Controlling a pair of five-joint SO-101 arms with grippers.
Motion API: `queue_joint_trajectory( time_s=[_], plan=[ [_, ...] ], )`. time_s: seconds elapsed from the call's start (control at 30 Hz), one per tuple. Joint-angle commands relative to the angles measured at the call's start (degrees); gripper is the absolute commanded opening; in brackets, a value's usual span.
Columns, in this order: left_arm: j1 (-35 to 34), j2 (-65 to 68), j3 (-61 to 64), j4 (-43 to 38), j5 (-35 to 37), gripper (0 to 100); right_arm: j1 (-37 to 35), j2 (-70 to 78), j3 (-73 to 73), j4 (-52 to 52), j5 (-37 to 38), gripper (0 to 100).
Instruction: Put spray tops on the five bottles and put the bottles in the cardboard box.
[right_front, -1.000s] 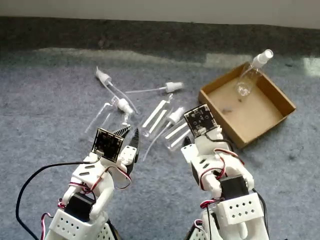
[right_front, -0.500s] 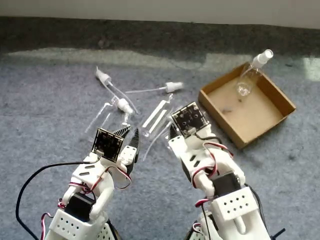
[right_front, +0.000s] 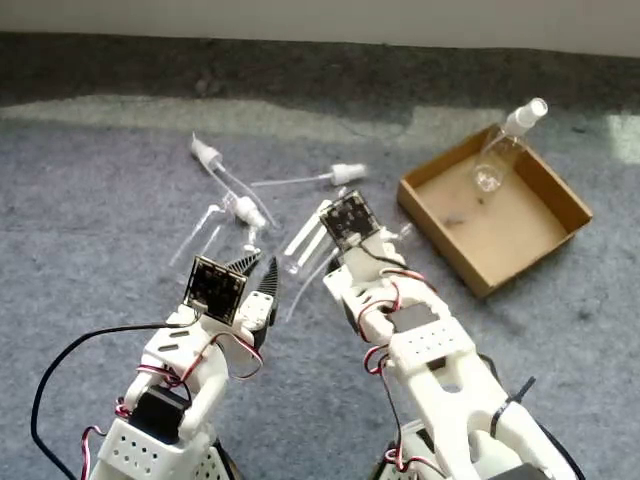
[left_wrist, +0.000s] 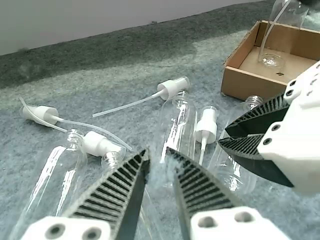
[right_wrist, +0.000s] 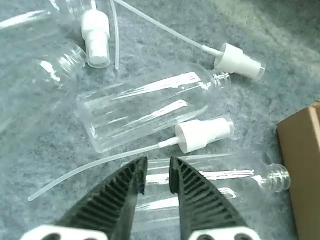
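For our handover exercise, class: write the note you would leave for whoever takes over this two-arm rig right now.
Left gripper shut and right gripper slightly open, both empty, over the loose clear bottles on the carpet.
Done: one capped bottle leans in the cardboard box.
To do: fit the four loose spray tops and box those bottles.

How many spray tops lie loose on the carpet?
4 spray tops: one farthest from the cardboard box; one near the left gripper; one just before the right gripper; one farther beyond it. More may be hidden.
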Motion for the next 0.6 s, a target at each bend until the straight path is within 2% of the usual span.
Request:
queue_joint_trajectory(
  time_s=[0.0, 0.43, 0.57],
  plan=[
    [-0.6, -0.1, 1.3, -1.3, 0.2, 1, 2.5, 3.2, -4.1, -3.3, -0.7, 5.8],
    [-0.6, 0.0, 1.3, -1.3, 0.2, 1, 5.4, 5.4, -3.6, -2.8, -0.4, 5.8],
    [-0.6, 0.0, 1.3, -1.3, 0.2, 1, 5.1, 5.4, -4.0, 7.2, -0.4, 5.9]
  ],
)
